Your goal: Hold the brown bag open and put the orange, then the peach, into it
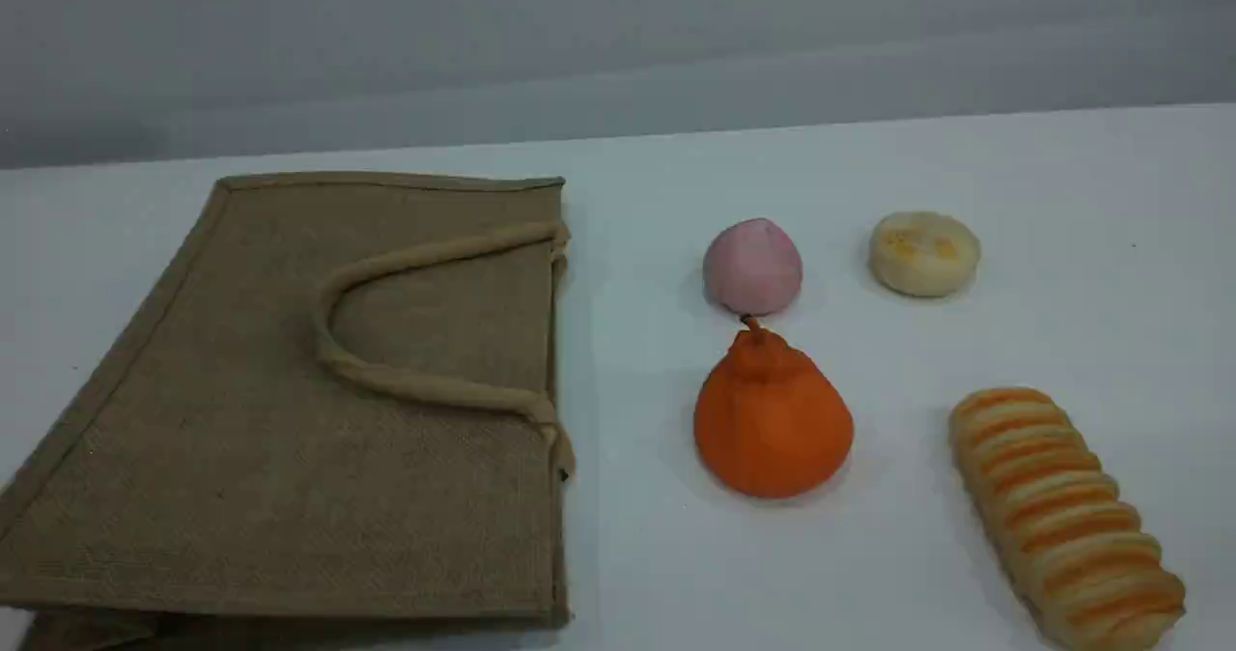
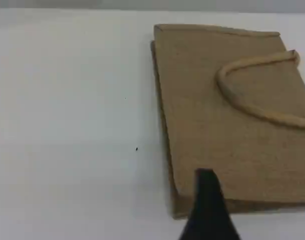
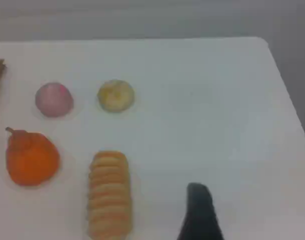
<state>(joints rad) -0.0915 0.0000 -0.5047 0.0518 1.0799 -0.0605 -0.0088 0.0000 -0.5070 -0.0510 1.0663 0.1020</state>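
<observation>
The brown bag (image 1: 290, 419) lies flat and closed on the left of the white table, its mouth edge facing right and one beige handle (image 1: 406, 381) looped on top. To its right sits the orange (image 1: 772, 424), knobbed neck pointing away, and just behind it, almost touching the stem, the pink peach (image 1: 752, 267). Neither arm shows in the scene view. In the left wrist view a dark fingertip (image 2: 208, 200) hovers over the near edge of the bag (image 2: 217, 125). The right wrist view shows its fingertip (image 3: 198, 210) above bare table, right of the orange (image 3: 31, 159) and peach (image 3: 54, 99). Nothing is held.
A pale round pastry (image 1: 924, 253) lies right of the peach. A long orange-striped bread roll (image 1: 1062, 516) lies at the front right, between the orange and the right fingertip in the right wrist view. The table's right edge (image 3: 287, 100) runs close by.
</observation>
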